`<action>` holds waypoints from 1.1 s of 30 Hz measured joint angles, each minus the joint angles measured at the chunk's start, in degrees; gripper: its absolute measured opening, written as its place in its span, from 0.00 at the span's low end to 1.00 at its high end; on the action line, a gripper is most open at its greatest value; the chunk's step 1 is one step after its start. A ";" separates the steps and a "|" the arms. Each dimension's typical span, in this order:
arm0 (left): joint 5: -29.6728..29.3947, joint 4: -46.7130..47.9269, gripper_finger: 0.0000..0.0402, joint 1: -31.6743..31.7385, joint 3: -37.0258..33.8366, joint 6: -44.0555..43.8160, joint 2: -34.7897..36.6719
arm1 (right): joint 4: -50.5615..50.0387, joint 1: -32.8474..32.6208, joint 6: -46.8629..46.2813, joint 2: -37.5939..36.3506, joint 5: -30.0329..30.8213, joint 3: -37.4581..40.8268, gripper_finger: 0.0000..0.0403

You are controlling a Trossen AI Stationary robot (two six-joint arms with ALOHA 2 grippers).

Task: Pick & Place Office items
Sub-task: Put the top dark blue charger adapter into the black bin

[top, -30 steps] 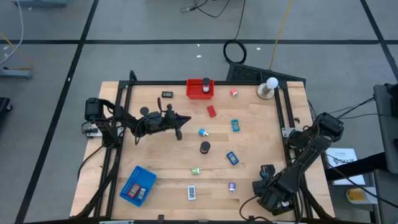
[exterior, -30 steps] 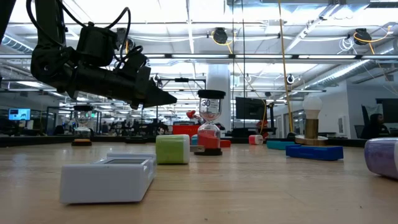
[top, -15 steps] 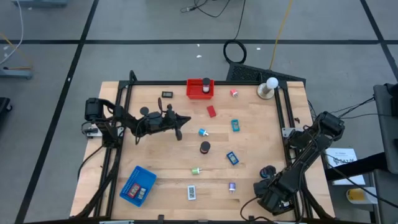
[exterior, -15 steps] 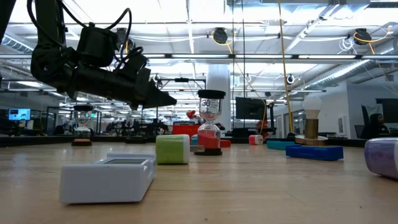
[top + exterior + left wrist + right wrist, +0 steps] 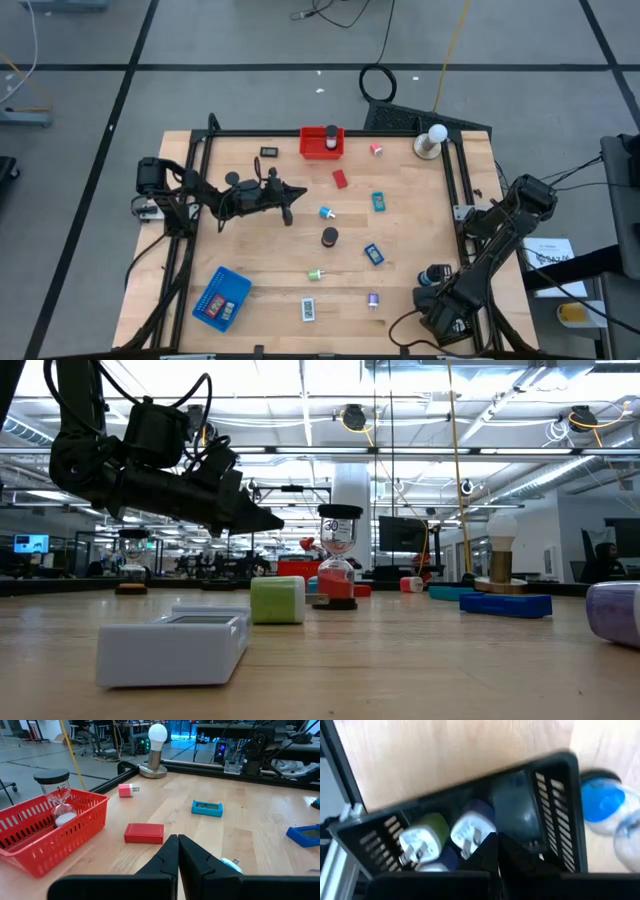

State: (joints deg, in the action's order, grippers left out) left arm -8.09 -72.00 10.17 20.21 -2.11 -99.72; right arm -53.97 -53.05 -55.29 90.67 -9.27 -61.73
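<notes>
The left pincer hangs above the far left part of the table, with its two fingers pressed together and nothing between them. Just beyond its tip in the left wrist view lies a red block, and further away a teal block and a small pink piece. A red basket with a sand timer inside stands at the far edge of the table. The right pincer is closed at the near right corner, holding the rim of a black basket which contains a green plug and a purple plug. The other small items lie scattered on the middle of the table, among them a sand timer with black caps, a blue block and a white labelled rectangle. A blue basket stands at the near left.
</notes>
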 joint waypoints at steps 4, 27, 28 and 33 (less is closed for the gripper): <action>-0.01 0.32 0.01 0.00 0.00 0.02 0.00 | 2.25 0.10 -0.45 0.00 -1.31 0.68 0.00; -0.01 0.32 0.01 0.02 0.00 0.19 0.00 | 4.52 -0.29 -7.13 -0.37 -1.43 4.00 0.00; -0.01 0.32 0.01 0.02 0.00 0.19 0.00 | 4.83 -0.31 -7.14 -0.37 -1.45 4.00 0.00; -0.01 0.32 0.01 0.00 0.00 0.19 0.00 | 6.98 -0.27 -7.18 -0.45 -4.35 3.98 0.00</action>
State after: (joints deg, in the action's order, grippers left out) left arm -8.10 -71.68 10.18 20.21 -1.91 -99.72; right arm -46.99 -53.32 -62.47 90.22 -13.62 -57.75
